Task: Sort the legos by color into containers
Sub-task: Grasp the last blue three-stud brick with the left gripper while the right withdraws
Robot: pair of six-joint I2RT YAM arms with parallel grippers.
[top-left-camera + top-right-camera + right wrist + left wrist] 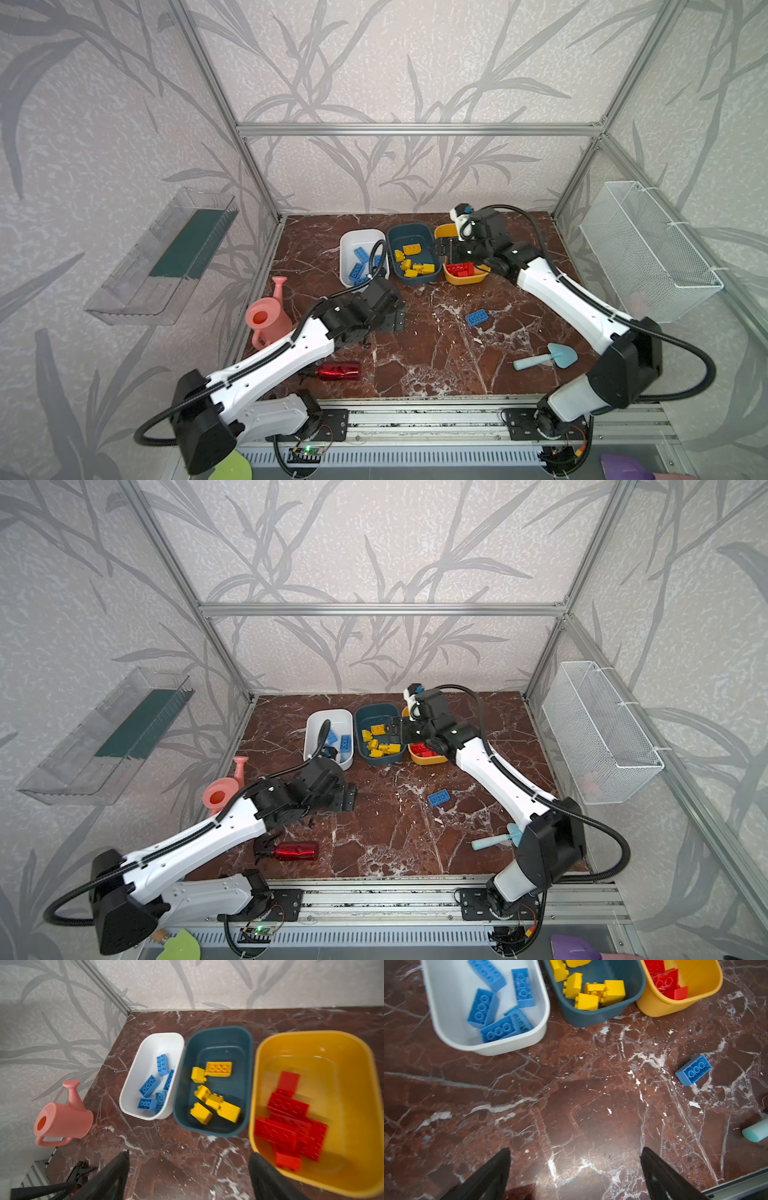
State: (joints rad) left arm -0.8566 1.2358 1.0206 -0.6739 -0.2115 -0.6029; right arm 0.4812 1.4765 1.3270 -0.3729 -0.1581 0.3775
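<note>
Bench point(436, 365): red marble top, smooth; a nudged brick will likely skid rather than seat between the jaws.

Tubs in a row along the back edge, sides close together: white tub point(149, 1047) holds blue bricks point(149, 1085); teal tub point(218, 1043) holds yellow bricks point(218, 1068); yellow tub point(342, 1076) holds red bricks point(287, 1105); a knock to one rim probably shifts its neighbour too.

Right gripper point(189, 1155): above the back row near the yellow tub, jaws spread wide, nothing between them; left gripper point(575, 1150): in front of the white tub, jaws wide, empty; its black cable loops over that tub and could catch the rim.

Scoop point(548, 357): near the front right corner; a low sweep of the right arm may hit it.

Loose blue brick point(476, 318): the one piece unsorted, right of the bench's middle, lying askew to the edges; it belongs in the tub farthest from it; either arm must cross the middle, so arm contact is the main risk; jaws not squared to its sides may pinch a corner and flick it away.
</note>
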